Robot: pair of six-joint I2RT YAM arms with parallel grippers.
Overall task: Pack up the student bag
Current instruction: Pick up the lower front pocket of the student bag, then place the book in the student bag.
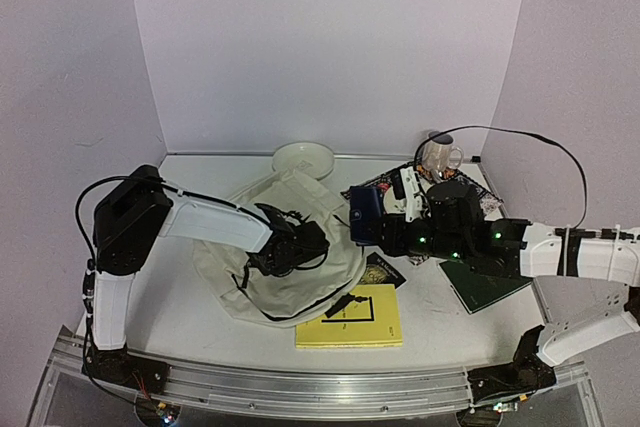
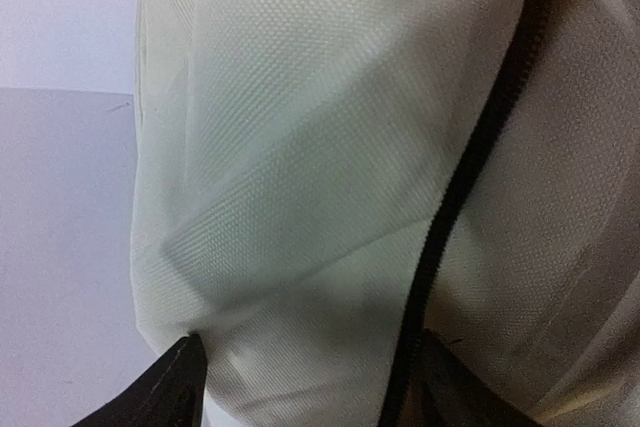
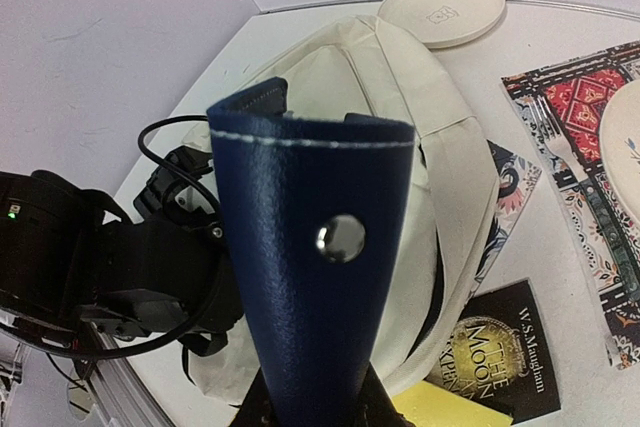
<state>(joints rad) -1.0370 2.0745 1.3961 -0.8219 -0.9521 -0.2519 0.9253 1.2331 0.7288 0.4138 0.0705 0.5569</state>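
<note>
The student bag [image 1: 300, 282] is a big cream fabric backpack with black zipper lines, lying at the table's middle. My left gripper [image 1: 300, 245] is pressed into its top. In the left wrist view, cream fabric and a zipper [image 2: 470, 177] fill the frame. A fold of that fabric sits between the two fingers [image 2: 180, 377], whose tips are visible. My right gripper [image 1: 388, 232] is shut on a navy blue case [image 1: 362, 215] with a silver snap [image 3: 340, 237]. It holds the case upright just right of the bag [image 3: 420, 97].
A yellow book [image 1: 350, 329] and a dark paperback [image 1: 383, 272] lie at the bag's near right. A green book [image 1: 480, 287] lies under the right arm. A cream plate [image 1: 304, 158], a glass mug [image 1: 440, 155] and a patterned placemat [image 3: 590, 147] are at the back.
</note>
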